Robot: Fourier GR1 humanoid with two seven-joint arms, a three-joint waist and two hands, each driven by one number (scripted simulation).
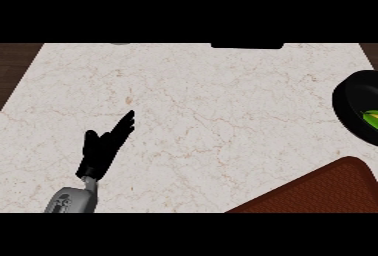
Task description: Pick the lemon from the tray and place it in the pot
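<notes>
1. At the far left of the frame, a dark wooden surface (13,65) shows as a narrow strip beside the pale marble counter (221,100), which fills most of the view.
2. In the lower left, 1 grey forearm (72,200) comes up from the bottom edge and ends in the black left hand (100,147).
3. The left hand is spread, with its fingers (127,121) stretched straight toward the upper right and the thumb standing apart on the hand's left side. Nothing is in its grasp. Whether it touches the counter or hangs just above it cannot be told.
4. At the top edge, left of centre, a small grey thing (120,43) peeks in, too little of it showing to name.
5. At the top edge, right of centre, a flat black object (246,45) lies on the counter's far side, cut off by the frame.
6. In the lower right corner, the brown tray (325,192) lies at a slant on the counter, 1 rounded corner pointing up, the rest running out of the frame.
7. At the right edge, above the tray and apart from it, sits the black pot (345,102), only its left part in view.
8. Inside the pot, against the right edge of the frame, the lemon (370,118) shows as a yellow and green patch, well apart from the left hand.
9. The right hand appears nowhere in the frame.
</notes>
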